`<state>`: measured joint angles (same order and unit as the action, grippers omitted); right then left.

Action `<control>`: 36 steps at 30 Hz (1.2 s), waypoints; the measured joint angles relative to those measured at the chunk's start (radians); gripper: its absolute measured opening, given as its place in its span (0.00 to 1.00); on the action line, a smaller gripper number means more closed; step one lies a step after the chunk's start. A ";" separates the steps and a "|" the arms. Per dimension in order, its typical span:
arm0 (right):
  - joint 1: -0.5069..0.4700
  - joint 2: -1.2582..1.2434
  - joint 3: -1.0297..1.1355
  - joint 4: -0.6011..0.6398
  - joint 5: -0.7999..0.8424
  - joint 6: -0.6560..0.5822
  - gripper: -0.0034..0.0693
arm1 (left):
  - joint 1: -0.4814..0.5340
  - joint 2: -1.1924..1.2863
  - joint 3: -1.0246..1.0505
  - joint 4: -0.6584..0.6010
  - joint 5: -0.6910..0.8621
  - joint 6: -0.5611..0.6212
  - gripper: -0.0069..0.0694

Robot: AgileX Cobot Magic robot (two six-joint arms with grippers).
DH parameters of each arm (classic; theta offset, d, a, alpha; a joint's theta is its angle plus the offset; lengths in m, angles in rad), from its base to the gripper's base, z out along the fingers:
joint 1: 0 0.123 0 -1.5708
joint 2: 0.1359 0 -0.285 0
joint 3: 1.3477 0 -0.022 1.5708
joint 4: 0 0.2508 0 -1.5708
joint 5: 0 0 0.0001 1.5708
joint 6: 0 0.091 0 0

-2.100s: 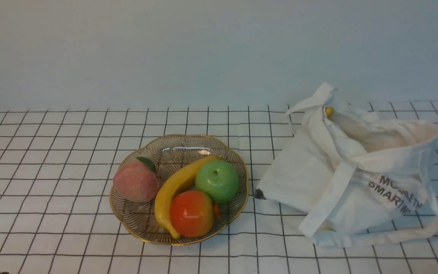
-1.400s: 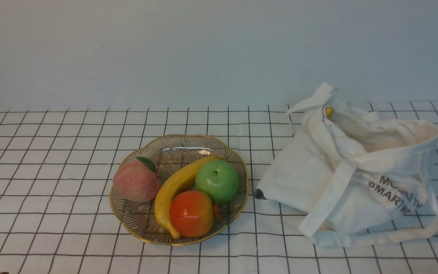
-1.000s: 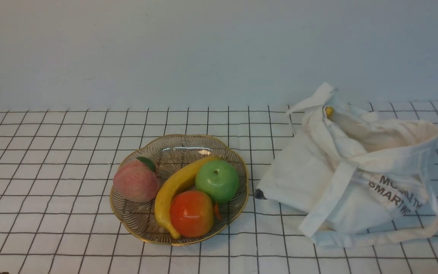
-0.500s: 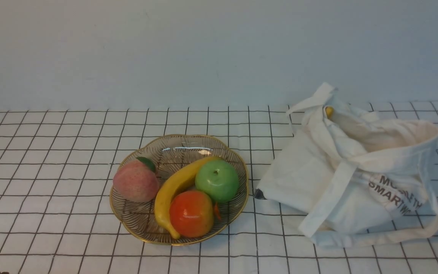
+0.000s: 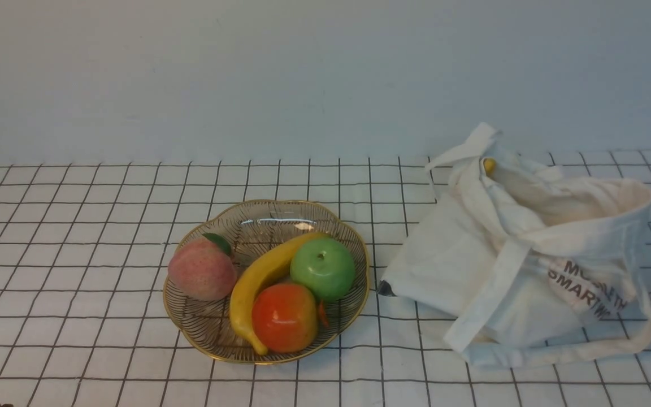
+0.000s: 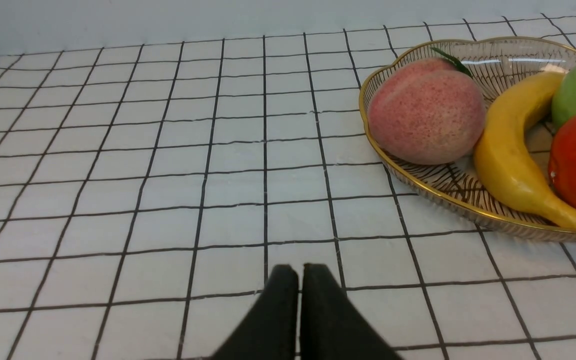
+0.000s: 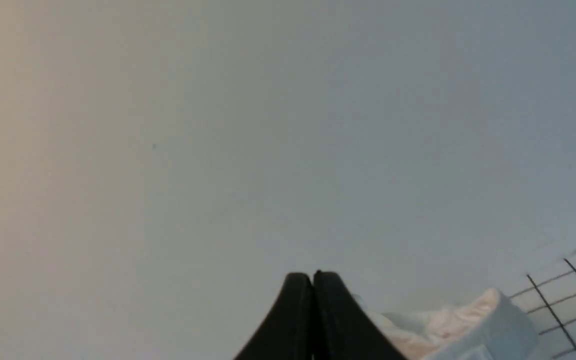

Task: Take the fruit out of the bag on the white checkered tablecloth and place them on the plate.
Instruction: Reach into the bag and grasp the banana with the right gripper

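Both jaws are pressed together and empty; the right gripper could snag a slack strap [image 5: 492,288] and drag the bag [image 5: 444,265] along the worktop [image 5: 77,215].

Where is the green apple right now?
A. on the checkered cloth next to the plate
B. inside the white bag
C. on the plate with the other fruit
C: the green apple sits inside the gold-rimmed plate, right beside the banana, and well apart from the bag.
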<state>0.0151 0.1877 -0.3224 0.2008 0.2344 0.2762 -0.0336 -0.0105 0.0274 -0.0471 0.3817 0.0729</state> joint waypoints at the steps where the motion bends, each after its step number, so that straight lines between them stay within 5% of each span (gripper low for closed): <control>1: 0.000 0.040 -0.035 -0.015 0.036 -0.009 0.03 | 0.000 0.000 0.000 0.000 0.000 0.000 0.08; 9: 0.000 0.622 -0.435 -0.088 0.348 -0.186 0.03 | 0.000 0.000 0.000 0.000 0.000 0.000 0.08; 22: 0.047 1.271 -0.836 0.190 0.384 -0.565 0.06 | 0.000 0.000 0.000 0.000 0.000 0.000 0.08; 36: 0.130 1.688 -1.088 0.243 0.382 -0.583 0.41 | 0.000 0.000 0.000 0.000 0.000 0.000 0.08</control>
<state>0.1447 1.8757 -1.4099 0.4435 0.6161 -0.3072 -0.0336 -0.0105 0.0274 -0.0471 0.3817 0.0729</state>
